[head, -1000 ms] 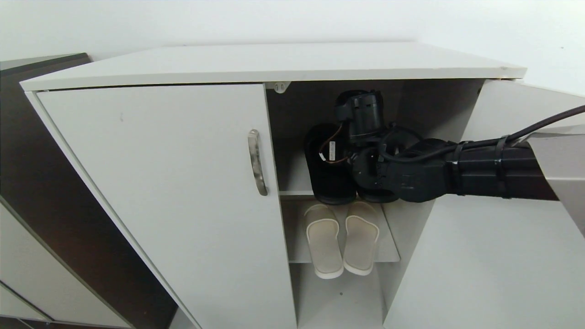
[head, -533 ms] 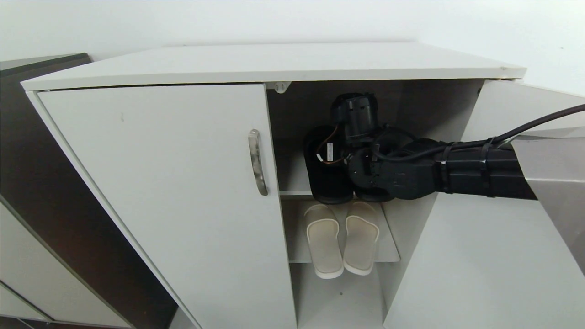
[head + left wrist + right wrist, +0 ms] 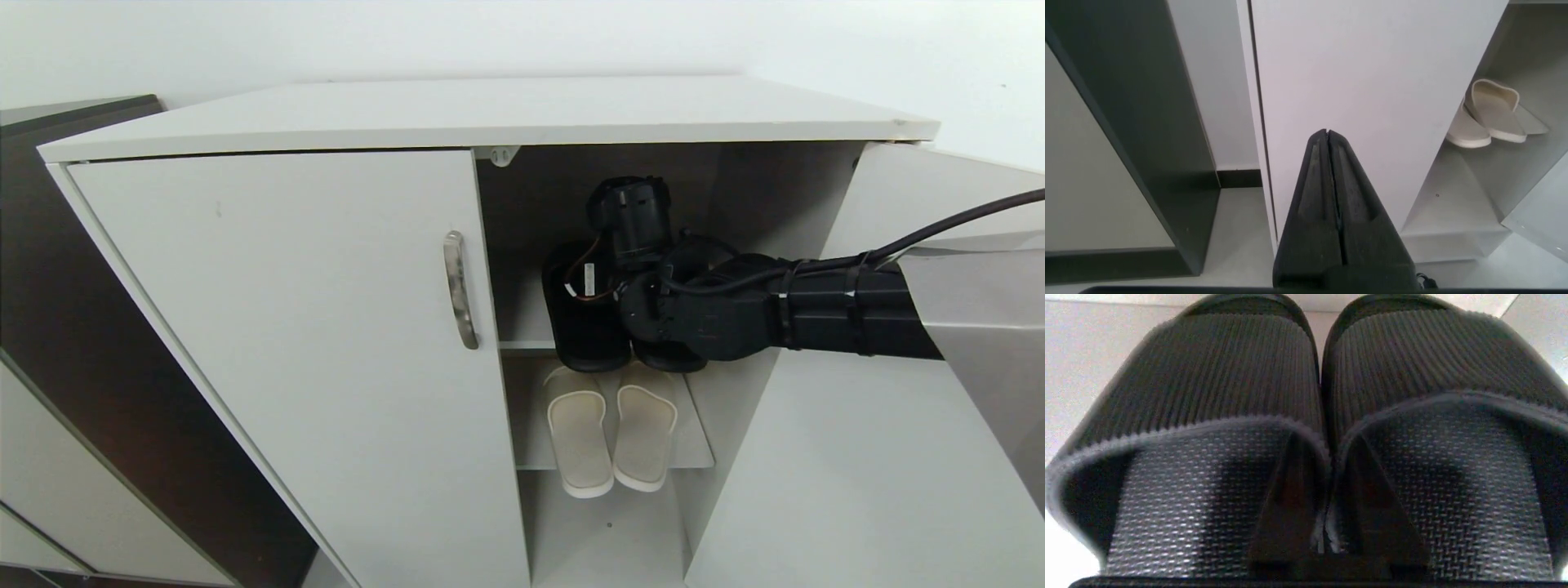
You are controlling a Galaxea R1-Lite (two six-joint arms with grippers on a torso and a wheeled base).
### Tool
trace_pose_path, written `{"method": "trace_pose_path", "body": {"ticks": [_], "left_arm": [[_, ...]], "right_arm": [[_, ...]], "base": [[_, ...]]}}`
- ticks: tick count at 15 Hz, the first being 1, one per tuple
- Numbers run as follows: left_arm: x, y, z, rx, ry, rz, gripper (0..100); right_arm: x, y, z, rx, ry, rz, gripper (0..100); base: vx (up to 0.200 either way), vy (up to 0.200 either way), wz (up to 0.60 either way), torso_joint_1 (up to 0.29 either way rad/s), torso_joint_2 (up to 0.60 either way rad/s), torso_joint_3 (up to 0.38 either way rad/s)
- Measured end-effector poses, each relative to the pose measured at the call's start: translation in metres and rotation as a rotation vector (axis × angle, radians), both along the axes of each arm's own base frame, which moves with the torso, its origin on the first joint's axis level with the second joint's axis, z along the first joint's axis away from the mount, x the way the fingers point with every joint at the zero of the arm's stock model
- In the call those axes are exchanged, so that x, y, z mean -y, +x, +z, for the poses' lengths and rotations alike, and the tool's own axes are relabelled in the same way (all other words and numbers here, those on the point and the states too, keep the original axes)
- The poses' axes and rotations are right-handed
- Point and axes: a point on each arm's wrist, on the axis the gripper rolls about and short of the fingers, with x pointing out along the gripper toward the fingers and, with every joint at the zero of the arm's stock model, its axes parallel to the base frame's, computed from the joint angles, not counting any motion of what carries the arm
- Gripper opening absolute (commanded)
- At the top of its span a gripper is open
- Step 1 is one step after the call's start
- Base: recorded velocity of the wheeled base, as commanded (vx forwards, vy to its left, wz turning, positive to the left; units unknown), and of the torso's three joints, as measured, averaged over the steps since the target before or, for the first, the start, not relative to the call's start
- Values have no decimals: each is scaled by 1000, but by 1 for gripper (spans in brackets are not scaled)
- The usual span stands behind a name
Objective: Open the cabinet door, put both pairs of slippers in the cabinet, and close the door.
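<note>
The white cabinet [image 3: 490,114] has its right door [image 3: 857,457] swung open and its left door [image 3: 286,327] closed. A pair of black slippers [image 3: 584,327] [image 3: 1233,400] is on the upper shelf [image 3: 518,327], heels just past its front edge. My right gripper [image 3: 1324,457] has one finger inside each slipper and is opening. In the head view its wrist [image 3: 637,245] hides the right slipper. A white pair of slippers [image 3: 612,425] [image 3: 1490,114] lies on the shelf below. My left gripper [image 3: 1327,140] is shut on nothing, low in front of the closed door.
The closed door carries a metal handle [image 3: 459,290] near its inner edge. A dark panel [image 3: 82,286] and another pale cabinet [image 3: 49,490] stand to the left. The bottom compartment [image 3: 604,531] under the white slippers holds nothing.
My right arm has shifted a little leftward and downward inside the cabinet, and the black slippers have sunk slightly with it. The white slippers and doors have not moved.
</note>
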Motion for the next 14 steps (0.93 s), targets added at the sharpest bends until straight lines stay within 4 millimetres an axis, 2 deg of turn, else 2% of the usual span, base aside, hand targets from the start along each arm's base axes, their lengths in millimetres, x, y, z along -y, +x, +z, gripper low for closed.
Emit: {"method": "trace_pose_path", "body": {"ticks": [3, 5, 9, 12, 13, 14], "left_arm": [[0, 0, 0, 0, 0, 0, 0], [0, 0, 0, 0, 0, 0, 0], [0, 0, 0, 0, 0, 0, 0], [0, 0, 0, 0, 0, 0, 0], [0, 0, 0, 0, 0, 0, 0], [0, 0, 0, 0, 0, 0, 0]], "right_arm": [[0, -2, -3, -13, -9, 0, 100], [0, -11, -3, -21, -16, 12, 100], [7, -44, 8, -11, -8, 46, 100], [14, -74, 8, 29, 23, 78, 100], [16, -85, 3, 39, 29, 89, 0], [19, -96, -1, 48, 35, 105, 0]], "base": [[0, 0, 0, 0, 0, 0], [0, 0, 0, 0, 0, 0], [0, 0, 0, 0, 0, 0], [0, 0, 0, 0, 0, 0], [0, 0, 0, 0, 0, 0], [0, 0, 0, 0, 0, 0]]}}
